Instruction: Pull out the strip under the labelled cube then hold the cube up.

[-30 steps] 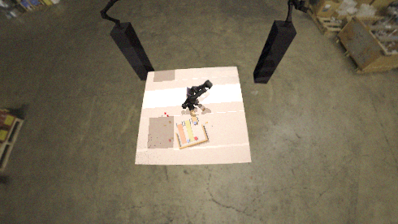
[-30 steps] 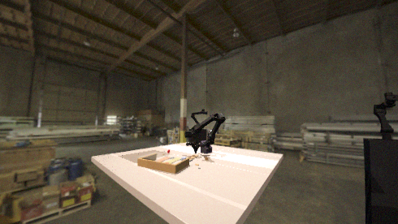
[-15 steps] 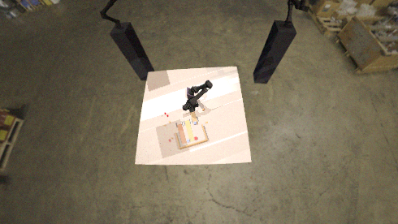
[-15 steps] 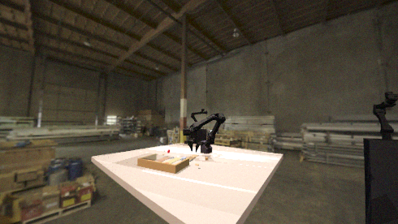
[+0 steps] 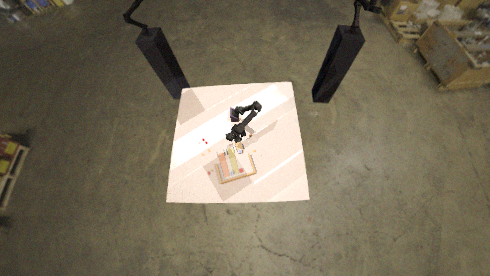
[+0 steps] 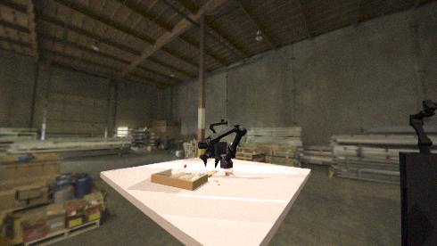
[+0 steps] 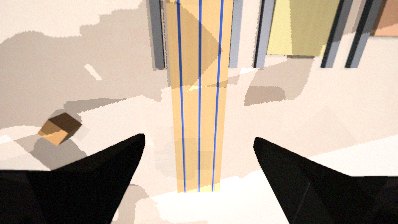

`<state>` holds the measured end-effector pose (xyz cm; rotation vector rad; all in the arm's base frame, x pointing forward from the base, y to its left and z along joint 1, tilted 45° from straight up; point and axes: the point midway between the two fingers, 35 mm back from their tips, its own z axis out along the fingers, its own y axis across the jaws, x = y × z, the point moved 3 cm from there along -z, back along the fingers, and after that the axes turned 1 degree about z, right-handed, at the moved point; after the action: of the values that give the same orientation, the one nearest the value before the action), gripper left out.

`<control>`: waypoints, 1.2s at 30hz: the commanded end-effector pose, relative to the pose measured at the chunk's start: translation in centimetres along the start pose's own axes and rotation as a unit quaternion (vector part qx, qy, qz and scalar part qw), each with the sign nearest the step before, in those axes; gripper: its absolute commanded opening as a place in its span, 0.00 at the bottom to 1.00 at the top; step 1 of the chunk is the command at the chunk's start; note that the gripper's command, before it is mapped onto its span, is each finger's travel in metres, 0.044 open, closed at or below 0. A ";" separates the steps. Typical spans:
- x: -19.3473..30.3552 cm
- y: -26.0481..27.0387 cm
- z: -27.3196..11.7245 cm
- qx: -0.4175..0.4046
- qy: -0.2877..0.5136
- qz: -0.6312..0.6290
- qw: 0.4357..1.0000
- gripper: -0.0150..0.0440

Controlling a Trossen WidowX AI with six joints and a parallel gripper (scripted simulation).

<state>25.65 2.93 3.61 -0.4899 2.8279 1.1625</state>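
My gripper (image 7: 200, 140) (image 6: 211, 166) is open and empty, with its fingers wide apart above the table. Below and between the fingertips, an orange strip with blue lines (image 7: 192, 115) (image 5: 240, 146) sticks out towards me from between two grey guides. A pale yellow strip (image 7: 302, 30) (image 5: 232, 160) and a salmon strip (image 7: 387, 22) (image 5: 223, 165) lie to one side of it, also between guides. A small red block (image 5: 241, 170) shows inside the wooden-walled tray (image 5: 237, 178) (image 6: 171, 181). The labelled cube cannot be told apart in these views.
A small orange-brown block (image 7: 60, 128) lies on the table left of the striped strip. Small red pieces (image 5: 206, 143) lie left of the arm. Grey guides (image 7: 158, 40) (image 7: 262, 35) stand beside the strips. Patchy shadows cross the table.
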 end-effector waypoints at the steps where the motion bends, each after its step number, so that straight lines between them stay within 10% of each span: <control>1: -1.6 0.1 -0.2 0.000 -0.003 0.000 1.000 1.00; 36: -12.0 0.4 -1.8 0.000 -0.005 -0.002 1.000 1.00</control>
<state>35.87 5.01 6.60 -0.4916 2.8236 1.1607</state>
